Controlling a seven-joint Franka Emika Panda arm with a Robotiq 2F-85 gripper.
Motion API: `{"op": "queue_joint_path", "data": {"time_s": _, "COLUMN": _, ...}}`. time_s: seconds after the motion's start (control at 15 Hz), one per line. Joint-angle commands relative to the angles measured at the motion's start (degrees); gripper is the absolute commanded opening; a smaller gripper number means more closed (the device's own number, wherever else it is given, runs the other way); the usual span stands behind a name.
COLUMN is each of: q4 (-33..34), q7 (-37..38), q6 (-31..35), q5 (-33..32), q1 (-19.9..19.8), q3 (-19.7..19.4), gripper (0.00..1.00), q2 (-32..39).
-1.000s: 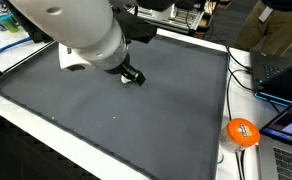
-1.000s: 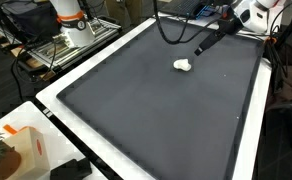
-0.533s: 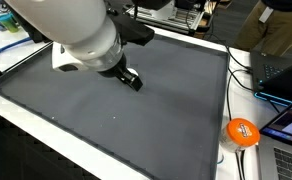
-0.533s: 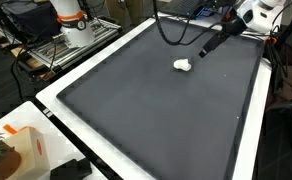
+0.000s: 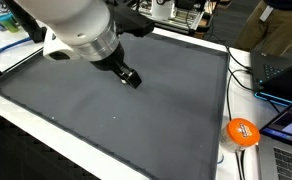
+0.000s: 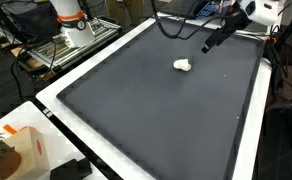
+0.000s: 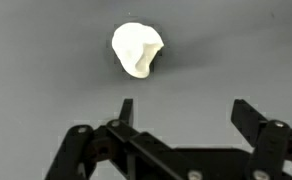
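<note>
The gripper (image 7: 186, 115) is wide open and holds nothing. It hangs over the mat (image 6: 146, 110), near one end of it. The white lump (image 7: 137, 49) lies on the mat just beside the gripper, not touching it. In an exterior view the big arm (image 5: 76, 30) hides the lump. An orange thing (image 5: 242, 132) and wires (image 5: 241, 75) sit off the mat, by its side. A box (image 6: 24, 148) sits off the mat too

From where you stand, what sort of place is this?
Probably a robotics lab or workshop: a big grey work mat, laptops and trailing cables beside it, and metal shelving with equipment behind.
</note>
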Motion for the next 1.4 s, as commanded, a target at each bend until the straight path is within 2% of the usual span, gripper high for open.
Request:
{"op": "queue_joint_path", "data": {"time_s": 0.0, "q4": -12.3, "q7": -2.6, "q6": -3.5, "q5": 0.5, "q1": -0.5, "q3": 0.7, "gripper": 1.0, "q2": -8.0}}
{"op": "queue_joint_path", "data": {"time_s": 0.2, "q4": -20.5, "q7": -5.8, "q6": -3.4, "q5": 0.0, "q1": -0.5, "q3": 0.6, "gripper": 1.0, "q2": -12.8}}
{"op": "queue_joint_path", "data": {"time_s": 0.27, "q4": -11.7, "q7": -4.0, "q6": -3.9, "q5": 0.0, "q1": -0.1, "q3": 0.2, "gripper": 1.0, "q2": -7.4}}
{"op": "queue_joint_path", "data": {"time_s": 0.6, "q4": -12.5, "q7": -4.2, "q6": -3.9, "q5": 0.0, "q1": 0.0, "q3": 0.2, "gripper": 1.0, "q2": -8.0}}
{"op": "queue_joint_path", "data": {"time_s": 0.67, "q4": -13.6, "q7": -3.6, "q6": -1.6, "q5": -0.1, "q1": 0.2, "q3": 0.1, "gripper": 1.0, "q2": -8.5}}
{"op": "queue_joint_path", "data": {"time_s": 1.0, "q4": -27.8, "q7": 0.3, "q6": 11.5, "q5": -0.6, "q1": 1.1, "q3": -0.8, "gripper": 1.0, "q2": -14.5}}
{"op": "queue_joint_path", "data": {"time_s": 1.33, "q4": -40.2, "q7": 6.4, "q6": 19.6, "q5": -1.6, "q1": 2.1, "q3": -2.0, "gripper": 1.0, "q2": -21.8}}
